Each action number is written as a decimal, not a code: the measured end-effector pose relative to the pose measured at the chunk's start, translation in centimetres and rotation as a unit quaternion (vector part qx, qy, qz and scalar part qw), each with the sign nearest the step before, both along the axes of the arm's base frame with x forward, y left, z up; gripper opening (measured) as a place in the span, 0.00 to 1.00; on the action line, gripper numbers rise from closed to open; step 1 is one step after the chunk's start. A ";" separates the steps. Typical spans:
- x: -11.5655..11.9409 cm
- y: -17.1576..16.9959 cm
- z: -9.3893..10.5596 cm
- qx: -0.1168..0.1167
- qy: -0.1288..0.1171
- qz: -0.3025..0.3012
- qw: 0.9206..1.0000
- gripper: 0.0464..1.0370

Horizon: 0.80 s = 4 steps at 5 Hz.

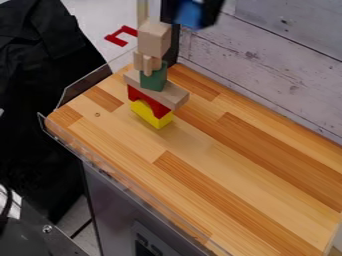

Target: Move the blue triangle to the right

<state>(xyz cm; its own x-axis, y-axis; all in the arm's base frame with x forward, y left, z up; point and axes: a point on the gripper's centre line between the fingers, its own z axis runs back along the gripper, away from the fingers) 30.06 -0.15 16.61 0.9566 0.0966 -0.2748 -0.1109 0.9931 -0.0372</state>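
Black gripper [191, 24] seen at top edge, clamped on blue triangle [190, 14], triangle held up between the fingers, outline blurred, block stack placed near far-left corner of wooden tabletop [220, 170], yellow block [159, 121] at base, red arch [148, 102], wooden plank [175, 95], green block [153, 80] above.

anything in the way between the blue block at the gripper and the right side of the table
Nothing visible: the block tower stands left of the blue block, and the wooden tabletop to the right looks unobstructed.
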 end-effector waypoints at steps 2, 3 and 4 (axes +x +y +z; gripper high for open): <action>-0.6 -7.9 -3.6 -0.034 0.023 -0.072 0.997 0.52; -0.6 -9.5 -4.4 -0.028 0.010 -0.093 0.995 0.52; -0.7 -10.7 -6.3 -0.021 0.009 -0.107 0.994 0.52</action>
<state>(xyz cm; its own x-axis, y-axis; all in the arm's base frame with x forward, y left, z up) 29.36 -10.88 10.29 0.9492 -0.1195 -0.2912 0.1008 0.9918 -0.0783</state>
